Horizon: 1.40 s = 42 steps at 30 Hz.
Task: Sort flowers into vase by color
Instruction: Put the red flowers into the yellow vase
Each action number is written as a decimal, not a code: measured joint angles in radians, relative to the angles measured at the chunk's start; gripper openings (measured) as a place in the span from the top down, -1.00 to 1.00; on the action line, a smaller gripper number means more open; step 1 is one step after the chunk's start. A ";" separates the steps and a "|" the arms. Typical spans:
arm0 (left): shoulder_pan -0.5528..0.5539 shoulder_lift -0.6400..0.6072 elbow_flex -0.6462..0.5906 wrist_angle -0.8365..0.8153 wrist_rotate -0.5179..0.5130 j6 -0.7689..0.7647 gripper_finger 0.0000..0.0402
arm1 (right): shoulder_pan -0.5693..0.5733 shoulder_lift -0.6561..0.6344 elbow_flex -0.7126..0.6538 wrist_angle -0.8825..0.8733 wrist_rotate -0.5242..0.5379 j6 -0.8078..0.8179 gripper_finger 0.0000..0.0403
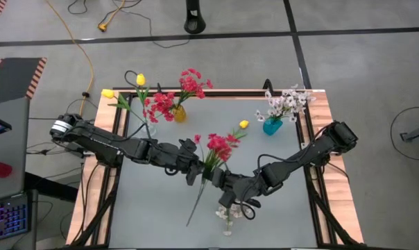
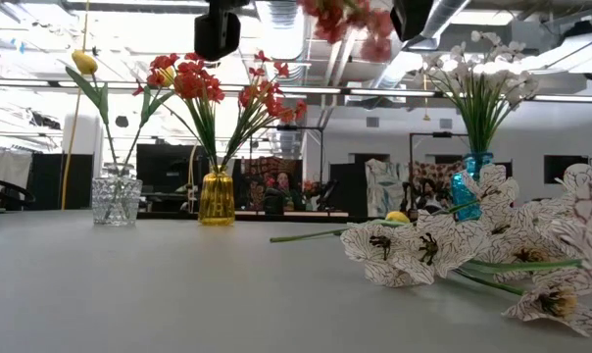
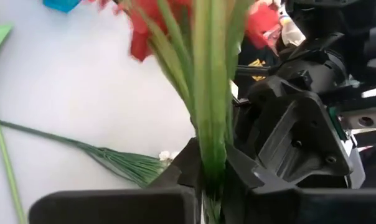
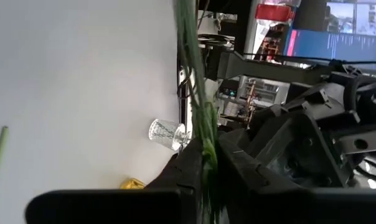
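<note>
Red spray: the red spray (image 1: 218, 147) hung above the table (image 1: 279, 208) near its middle, well apart from the yellow vase (image 1: 179, 114), which already held red blossoms.
Long axis: stem slanting from the blossoms, on the side nearer the yellow vase, down and away from it.
Left hand: the left hand (image 1: 193, 164) was clamped on the stem just below the blossoms; its wrist view showed the fingers (image 3: 188, 165) pressed against green stalks.
Right hand: the right hand (image 1: 223, 179) was clamped on the same stem, just beside the left hand, on the side farther from the yellow vase.
Nearer arm: the left, by my reading, so the carry to the yellow vase looked like its job.
</note>
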 joint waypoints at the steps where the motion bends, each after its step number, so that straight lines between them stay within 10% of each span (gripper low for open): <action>1: 0.000 0.000 0.000 0.005 0.000 0.005 0.93 | 0.000 0.000 0.000 0.000 0.000 0.012 0.61; 16: 0.011 -0.001 -0.001 0.012 -0.033 0.107 0.97 | 0.001 0.000 0.000 0.006 0.011 0.332 -0.07; 42: 0.181 -0.024 -0.002 -0.148 -0.040 0.290 0.97 | 0.002 -0.001 0.000 -0.001 0.350 0.501 -0.09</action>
